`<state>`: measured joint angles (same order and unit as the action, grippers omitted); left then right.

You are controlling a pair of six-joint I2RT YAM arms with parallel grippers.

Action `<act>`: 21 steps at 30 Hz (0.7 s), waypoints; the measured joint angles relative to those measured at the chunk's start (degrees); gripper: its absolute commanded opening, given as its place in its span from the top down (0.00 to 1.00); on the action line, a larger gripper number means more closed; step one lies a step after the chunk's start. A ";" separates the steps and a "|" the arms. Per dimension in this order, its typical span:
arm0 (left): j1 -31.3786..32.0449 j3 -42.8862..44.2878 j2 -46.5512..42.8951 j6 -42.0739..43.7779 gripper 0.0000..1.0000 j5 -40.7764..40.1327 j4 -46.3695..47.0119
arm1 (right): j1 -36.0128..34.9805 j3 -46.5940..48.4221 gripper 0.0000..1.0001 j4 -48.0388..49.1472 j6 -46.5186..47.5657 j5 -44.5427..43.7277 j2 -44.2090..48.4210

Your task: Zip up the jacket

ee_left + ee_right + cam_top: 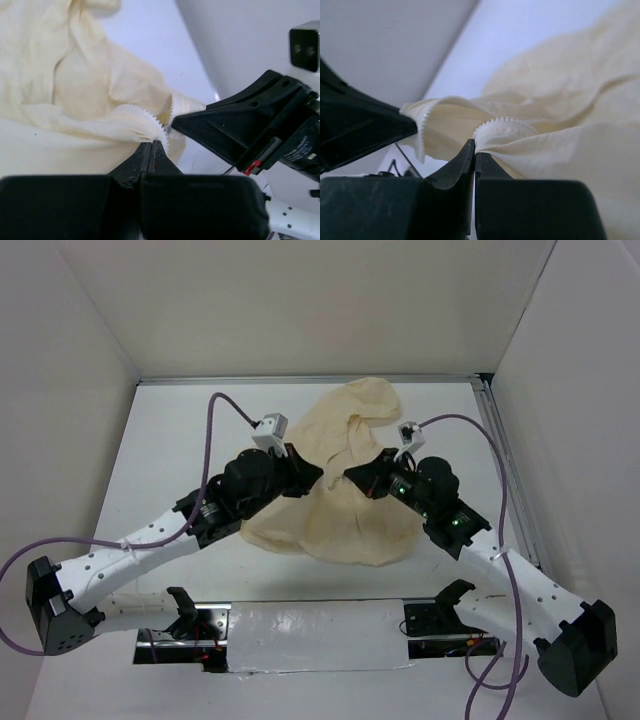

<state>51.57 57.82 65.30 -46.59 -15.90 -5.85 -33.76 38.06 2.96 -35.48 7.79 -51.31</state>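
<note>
Jacket is seen crumpled on the worktop, about mid-depth and slightly right of centre, with one lobe reaching close to the far edge. Left gripper is positioned at the jacket's left side and right gripper at its right. The tips are set near each other over the middle of the fabric. Left jaws are clenched on a fold of cream cloth right at one zipper tooth row. Right jaws are clenched as well, with a second, curved tooth row pinched at the tips. The two pinched edges are held just beside each other, raised off the worktop. The zipper pull cannot be made out in any view.
</note>
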 measured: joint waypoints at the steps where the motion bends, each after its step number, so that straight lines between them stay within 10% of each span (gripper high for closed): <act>1: -0.28 1.51 0.00 0.85 1.00 0.28 0.96 | 1.16 0.39 1.00 2.58 0.24 2.56 0.20; 8: -2.51 5.73 0.96 6.38 1.00 2.86 7.91 | 10.73 0.83 1.00 20.63 -1.09 23.50 -3.85; 21: -4.94 6.36 4.00 7.10 1.00 6.97 10.03 | 11.78 0.31 1.00 30.53 -4.61 32.50 -5.22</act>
<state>46.63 64.18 69.30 -39.48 -8.93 4.19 -21.98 38.37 33.50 -40.10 40.29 -56.53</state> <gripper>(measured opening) 0.030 0.026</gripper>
